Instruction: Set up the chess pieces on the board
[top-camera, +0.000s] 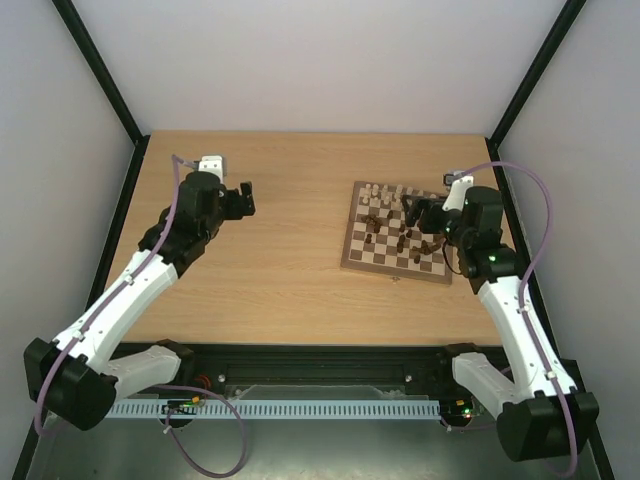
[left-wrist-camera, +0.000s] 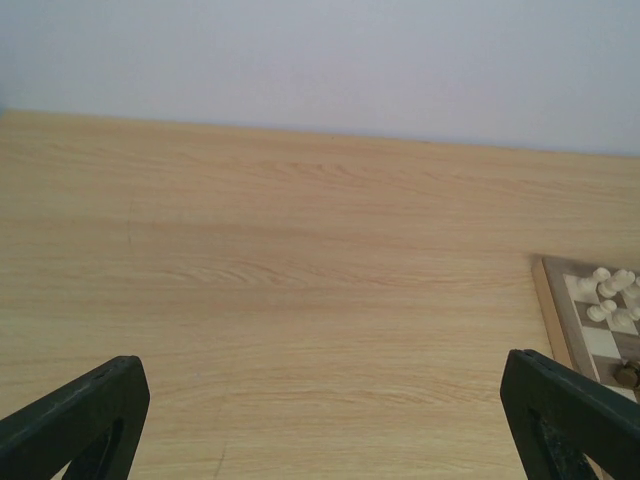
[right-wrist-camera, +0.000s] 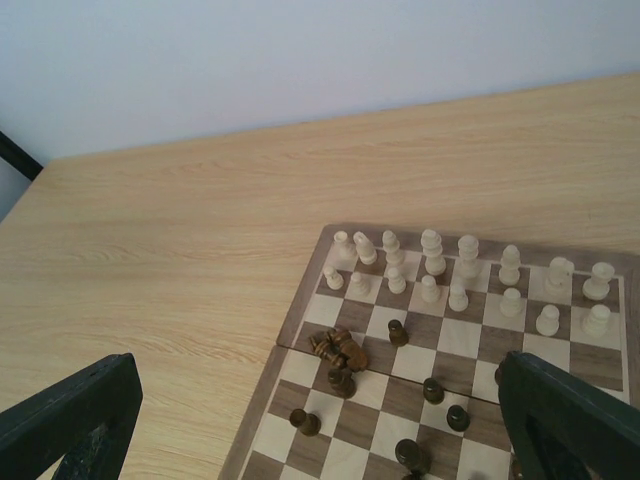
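R gripper (right-wrist-camera: 320, 435) hangs over the board (right-wrist-camera: 468, 338), fingers spread wide and holding nothing. L gripper (left-wrist-camera: 320, 425) is also wide and empty over bare table (left-wrist-camera: 300, 250), with the board's corner just past its R fingertip. Main risk, imo: dark pieces (right-wrist-camera: 398, 332) stand scattered betw. the R fingers, close together, so wide fingers dropping on one could clip its neighbours and topple them. A small heap of fallen dark ones (right-wrist-camera: 335, 348) lies toward the L finger; turned bodies prob. roll or squirt out if pinched off-centre. Cream pieces (right-wrist-camera: 432, 250) sit upright in two tight rows beyond the fingertips, so overreach would bowl them over. The board is square, no real long axis; it sits skewed to the fingers, cream rows running across L-to-R and dipping toward the R finger. The heap's axes are too tangled to tell.
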